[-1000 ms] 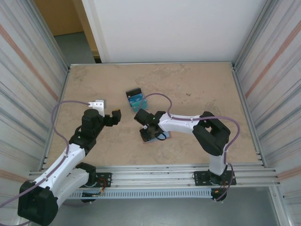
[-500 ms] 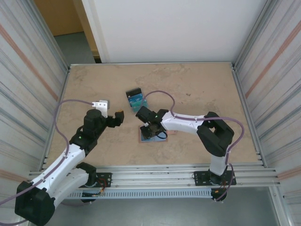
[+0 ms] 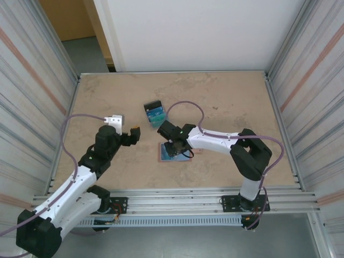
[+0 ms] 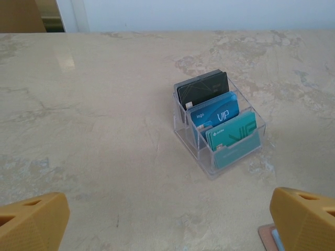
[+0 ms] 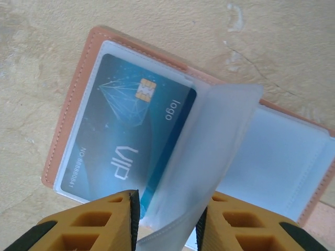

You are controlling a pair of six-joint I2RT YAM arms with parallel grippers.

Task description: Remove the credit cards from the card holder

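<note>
The card holder [image 5: 69, 112] lay open on the worktop [image 3: 226, 102]. The right fingers [image 5: 99, 225] pinched its clear sleeve [image 5: 209, 151] up, apparently to expose the blue card [image 5: 125, 136]. Left of the holder, the left fingers [image 4: 31, 219] gaped wide.

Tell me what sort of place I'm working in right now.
Probably a robot test cell in a lab: a beige stone-look tabletop boxed in by corrugated metal side panels, arms bolted to an aluminium rail, and staged props, a clear plastic card box and an open salmon-pink card holder.
</note>
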